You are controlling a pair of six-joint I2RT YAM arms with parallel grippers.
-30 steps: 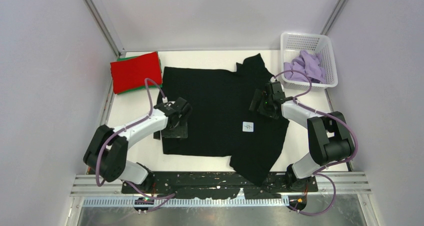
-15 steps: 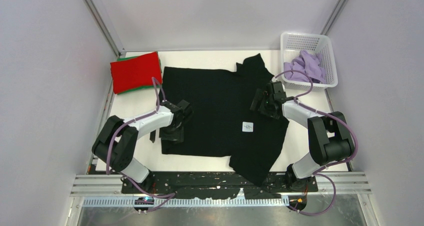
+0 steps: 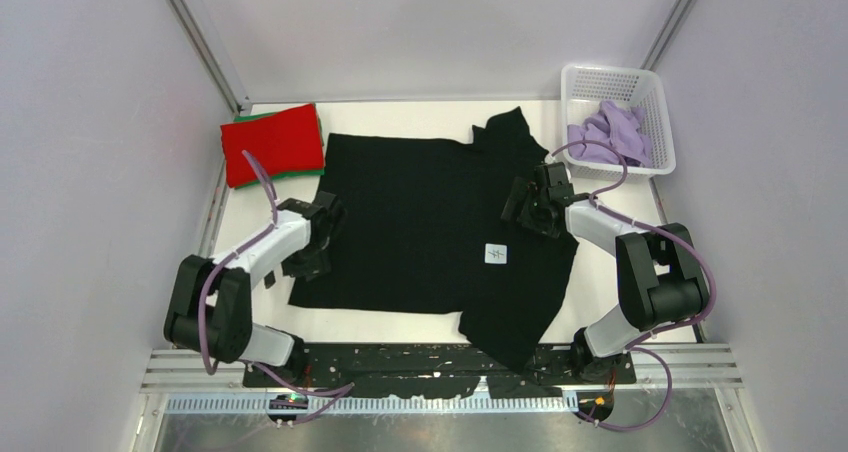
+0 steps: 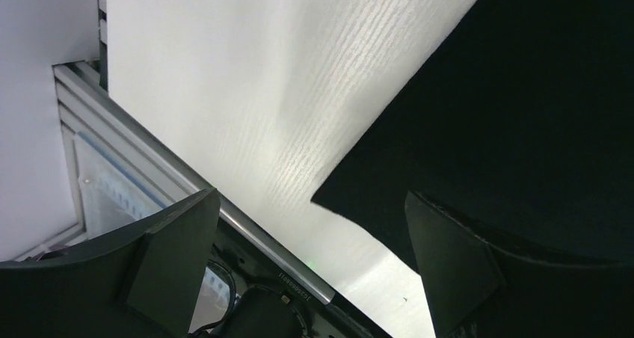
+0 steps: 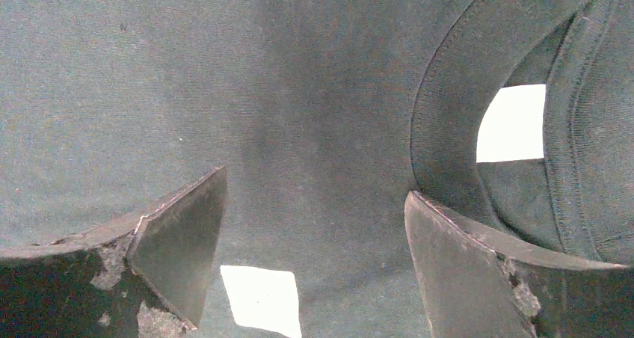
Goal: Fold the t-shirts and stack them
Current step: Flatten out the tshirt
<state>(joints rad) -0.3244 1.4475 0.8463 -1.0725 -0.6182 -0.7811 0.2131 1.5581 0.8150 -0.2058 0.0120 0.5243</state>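
The large black t-shirt (image 3: pixel 440 222) lies spread flat on the white table (image 3: pixel 390 324), its small white tag (image 3: pixel 496 254) facing up. My left gripper (image 3: pixel 320 230) is open at the shirt's left edge; in the left wrist view (image 4: pixel 310 196) the shirt's corner (image 4: pixel 478 106) lies by the right finger, and nothing is gripped. My right gripper (image 3: pixel 521 204) is open low over the shirt near the collar; in the right wrist view (image 5: pixel 315 185) the tag (image 5: pixel 262 297) shows between the jaws and the collar (image 5: pixel 448 128) is on the right. The red t-shirt (image 3: pixel 272 142) lies folded on a green one (image 3: pixel 296 173) at the back left.
A white basket (image 3: pixel 612 72) at the back right holds the crumpled lavender t-shirt (image 3: pixel 610 132). The shirt's lower right part (image 3: pixel 515 332) hangs toward the front rail (image 3: pixel 430 372). Enclosure walls stand close on both sides.
My left gripper moved left from over the shirt to its left edge. The folded-in lower-left flap now lies out flat, the corner farther left. The right arm has not moved.
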